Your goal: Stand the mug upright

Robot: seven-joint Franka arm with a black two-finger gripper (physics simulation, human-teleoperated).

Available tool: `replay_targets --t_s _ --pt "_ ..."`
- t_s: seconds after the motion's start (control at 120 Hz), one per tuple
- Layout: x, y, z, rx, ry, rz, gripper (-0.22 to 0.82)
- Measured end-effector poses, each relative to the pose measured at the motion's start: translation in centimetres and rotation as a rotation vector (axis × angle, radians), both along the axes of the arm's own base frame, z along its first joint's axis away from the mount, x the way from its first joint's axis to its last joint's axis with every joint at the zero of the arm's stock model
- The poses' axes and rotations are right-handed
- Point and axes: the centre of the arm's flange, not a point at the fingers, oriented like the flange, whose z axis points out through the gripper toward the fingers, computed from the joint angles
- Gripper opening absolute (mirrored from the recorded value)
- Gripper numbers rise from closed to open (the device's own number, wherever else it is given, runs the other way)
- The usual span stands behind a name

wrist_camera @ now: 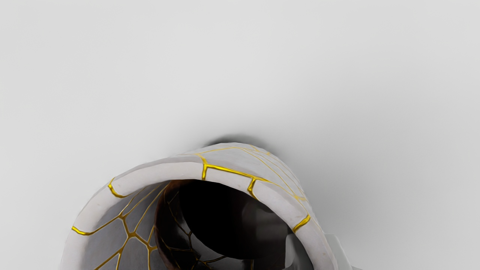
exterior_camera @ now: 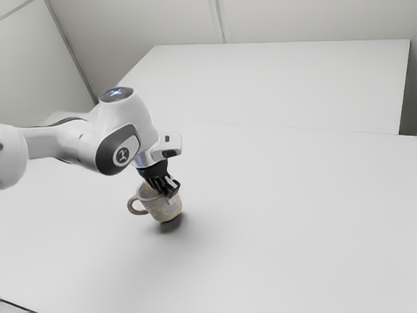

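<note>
In the exterior view the gripper (exterior_camera: pixel 168 193) is at the rim of the white, gold-veined mug (exterior_camera: pixel 164 208). The mug leans, its mouth toward the hand and its handle toward the exterior view's left; a dark shadow lies under its base, and whether the base touches the table is unclear. In the wrist view the open mouth of the mug (wrist_camera: pixel 176 168) faces the camera. The gripper (wrist_camera: pixel 318 249) is shut on the mug's wall, one finger inside the mouth and the other outside. The handle is hidden there.
The white table (exterior_camera: pixel 280 228) extends around the mug. Behind it stands another pale surface (exterior_camera: pixel 280 85), with light walls beyond. A dark cable (exterior_camera: pixel 18 306) lies at the exterior view's lower left corner.
</note>
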Motion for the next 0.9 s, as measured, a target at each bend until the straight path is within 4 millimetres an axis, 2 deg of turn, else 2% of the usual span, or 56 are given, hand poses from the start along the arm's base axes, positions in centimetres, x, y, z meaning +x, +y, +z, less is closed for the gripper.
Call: replay_targets --t_s 0.108,0.558,0.6,0.767,0.833,0.9 --pt "-0.5 0.1 -1.4 0.011 -0.032 0.017 -0.18" --pt "-0.1 0.1 -4.2 0.019 -0.082 0.061 -0.17" --pt "-0.1 0.0 -4.2 0.018 -0.083 0.063 -0.12" --pt "0.1 -0.2 -3.6 0.014 -0.091 0.067 0.24" --pt "0.2 -0.3 -2.9 0.012 -0.093 0.073 0.34" --pt "1.0 -0.5 -1.1 0.008 -0.1 0.084 0.41"
